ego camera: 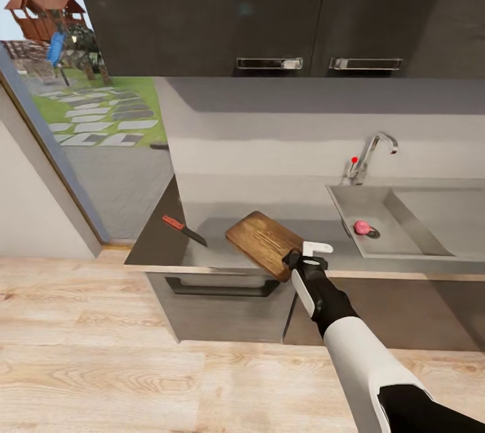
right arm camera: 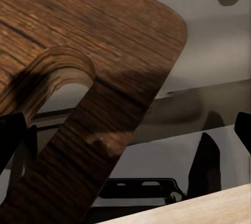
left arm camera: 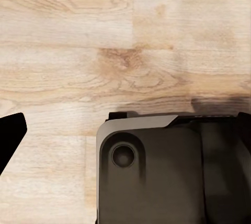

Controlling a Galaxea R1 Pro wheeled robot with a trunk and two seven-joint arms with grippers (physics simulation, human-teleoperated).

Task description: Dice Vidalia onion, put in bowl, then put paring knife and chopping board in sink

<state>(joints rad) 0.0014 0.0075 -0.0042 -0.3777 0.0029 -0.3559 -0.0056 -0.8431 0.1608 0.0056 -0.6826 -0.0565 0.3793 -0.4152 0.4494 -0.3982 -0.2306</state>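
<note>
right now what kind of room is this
A home kitchen, by the look of it: a grey countertop with a steel sink and chrome faucet, dark wall cabinets above, and a wooden chopping board with a paring knife beside it.

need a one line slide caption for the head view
Right tool at the near corner of the chopping board, knife on the countertop, onion in the sink.

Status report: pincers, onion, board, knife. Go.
Right pincer at near corner of chopping board, grip state unclear. Vidalia onion in sink. Paring knife on countertop, apart from board.
</note>
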